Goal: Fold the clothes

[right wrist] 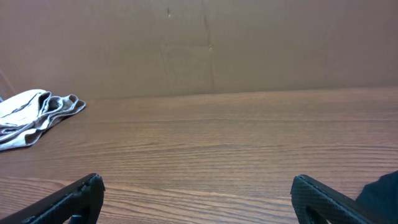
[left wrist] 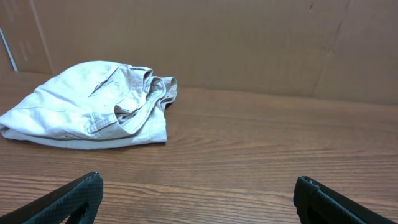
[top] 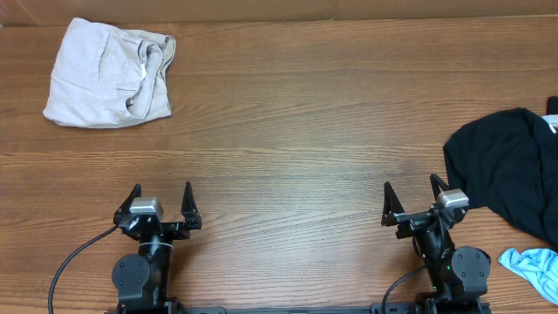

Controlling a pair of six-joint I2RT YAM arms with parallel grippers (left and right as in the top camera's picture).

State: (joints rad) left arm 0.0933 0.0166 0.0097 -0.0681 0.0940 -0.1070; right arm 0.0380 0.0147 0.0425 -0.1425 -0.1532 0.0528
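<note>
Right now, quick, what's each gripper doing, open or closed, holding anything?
Left gripper: open, empty, well short of the shorts.
Right gripper: open, empty, beside the black garment.

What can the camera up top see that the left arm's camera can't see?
Only the overhead view shows the black garment, the small light blue cloth, and the whole right gripper, standing open. The left wrist view shows more of the brown wall behind the table, plus the shorts' waistband from the side. Both show the beige shorts lying bunched on the wooden table, untouched, and the open left gripper.
</note>
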